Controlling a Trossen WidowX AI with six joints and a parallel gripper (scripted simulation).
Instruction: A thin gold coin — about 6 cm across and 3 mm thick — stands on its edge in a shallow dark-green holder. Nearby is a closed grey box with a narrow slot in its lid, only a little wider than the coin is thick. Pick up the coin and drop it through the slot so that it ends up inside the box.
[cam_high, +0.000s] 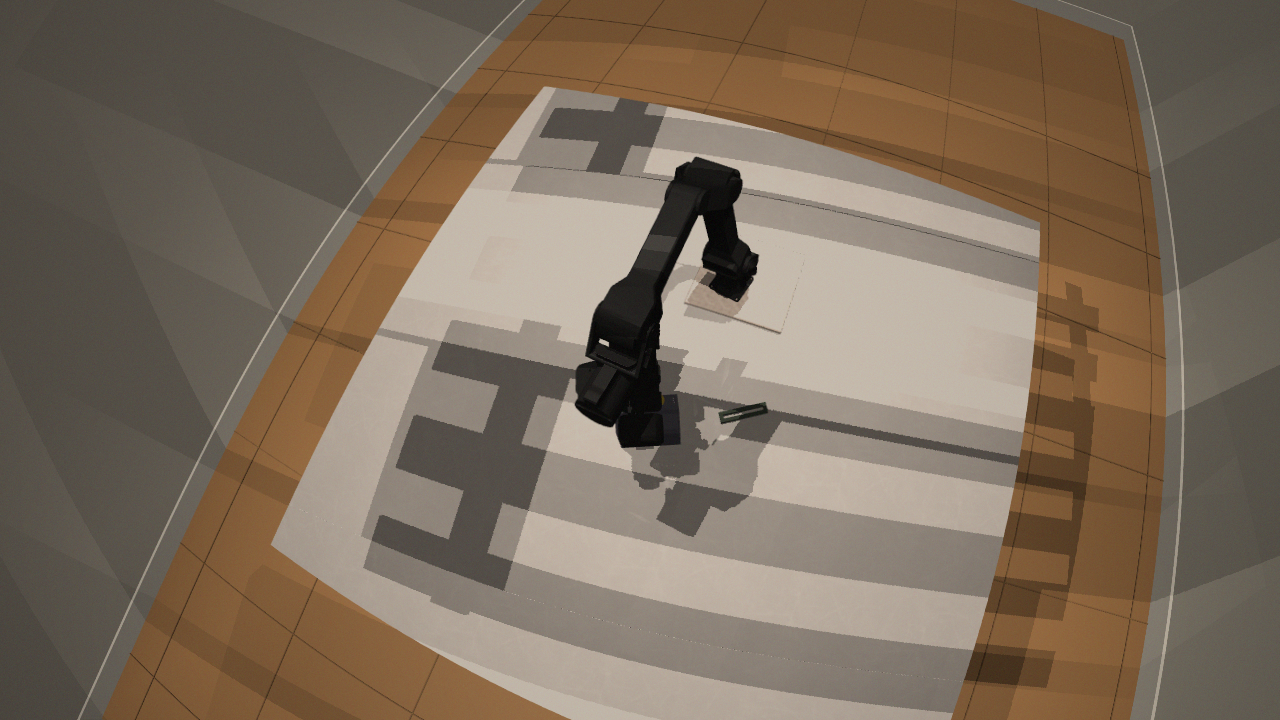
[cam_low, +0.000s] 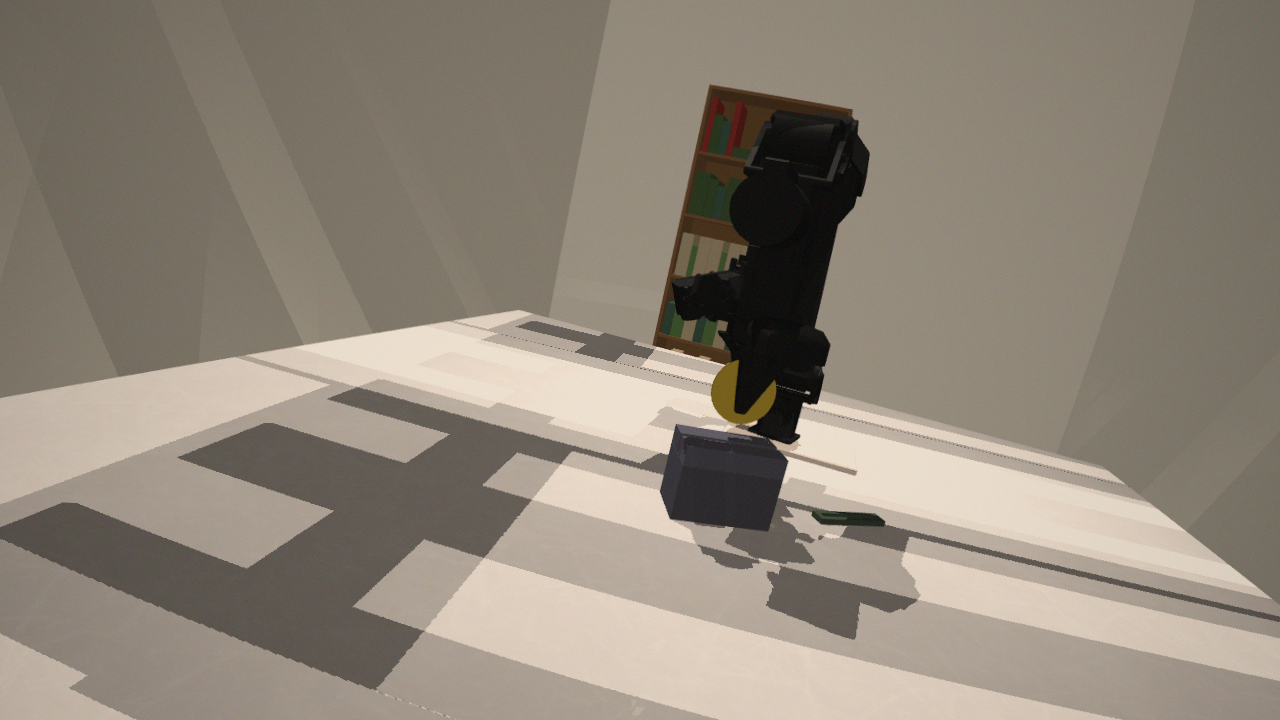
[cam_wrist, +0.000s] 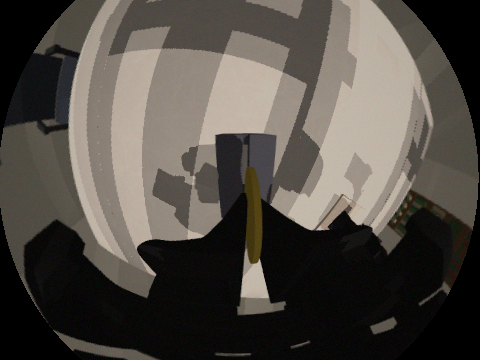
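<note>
Status: pick is done. gripper (cam_low: 750, 394) is clamped on the gold coin (cam_low: 735, 401), holding it on edge, upper part between the fingers and the lower arc hanging free below them. The dark-green holder (cam_low: 847, 517) sits on the table (cam_low: 268, 626) just to the side of the grey box (cam_low: 723, 483), with nothing in it.

Coin position relative to the box: exterior view puts it above the box lid, apart from it, a visible gap between the coin's bottom edge and the lid top. Wrist view shows the coin (cam_wrist: 252, 215) edge-on, with the box (cam_wrist: 246, 167) directly beyond it and a dark line on the lid, which I take to be the slot (cam_wrist: 247, 152), running roughly in line with the coin's plane. Looks close to aligned, but can't confirm lateral offset from this angle. Top view is no help: the arm (cam_high: 657, 259) hides the coin and most of the box (cam_high: 666, 420).

Left to do, as I judge it: fine-align coin edge with slot, lower until the rim enters, release. The slot is tight against the coin thickness, so any yaw or tilt error will land the coin on the lid instead. Roughly two-thirds through; the insertion itself has not started.
</note>
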